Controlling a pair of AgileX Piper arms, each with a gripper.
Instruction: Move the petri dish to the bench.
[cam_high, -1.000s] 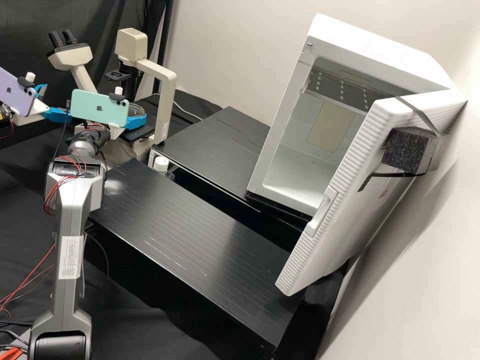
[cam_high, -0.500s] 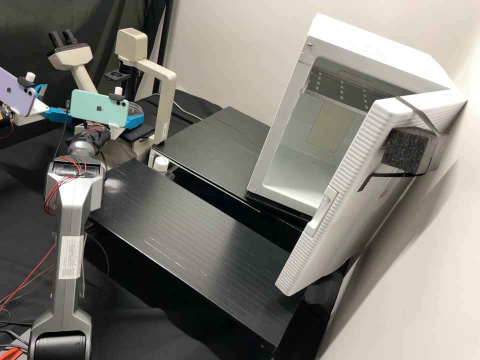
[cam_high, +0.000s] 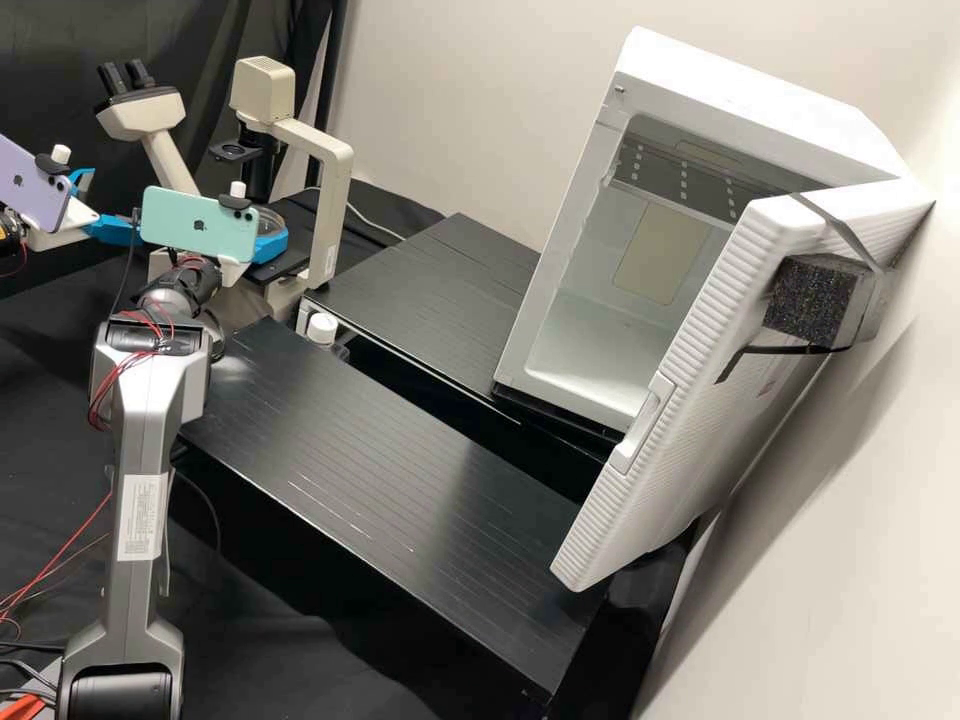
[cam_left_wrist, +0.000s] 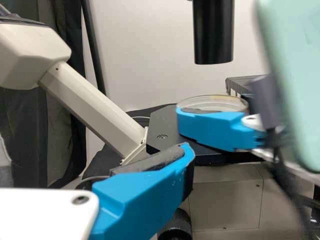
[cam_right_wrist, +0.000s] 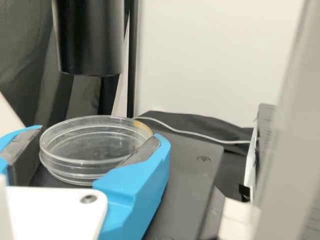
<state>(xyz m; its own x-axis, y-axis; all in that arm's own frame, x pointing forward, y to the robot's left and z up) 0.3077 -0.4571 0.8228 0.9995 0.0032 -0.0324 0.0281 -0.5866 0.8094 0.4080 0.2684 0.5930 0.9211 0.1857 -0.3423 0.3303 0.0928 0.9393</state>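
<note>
The clear, round petri dish (cam_high: 274, 214) is over the microscope stage, held flat between the fingers of my right gripper (cam_high: 262, 230). In the right wrist view, the pads of that gripper (cam_right_wrist: 100, 150) rest against opposite sides of the dish (cam_right_wrist: 95, 142); whether its base touches the stage is hidden. My left gripper (cam_high: 112, 208), at the far left, stands open with nothing seen between its fingers. From the left wrist camera, this gripper (cam_left_wrist: 97, 157) is short of the stage, apart from the dish (cam_left_wrist: 215, 102). The black slatted bench top (cam_high: 390, 470) lies before the right gripper.
The microscope (cam_high: 335, 190) rises around the stage, its black condenser tube (cam_right_wrist: 90, 40) above the dish. A white-capped bottle (cam_high: 322, 328) stands between the near bench top and a rear one (cam_high: 430, 300). At the right, a white incubator (cam_high: 590, 330) has its door (cam_high: 690, 400) swung open.
The right arm's wrist and its green phone have tipped slightly downward and to the right. Its fingers and the dish have shifted only slightly. The left gripper stays where it was.
</note>
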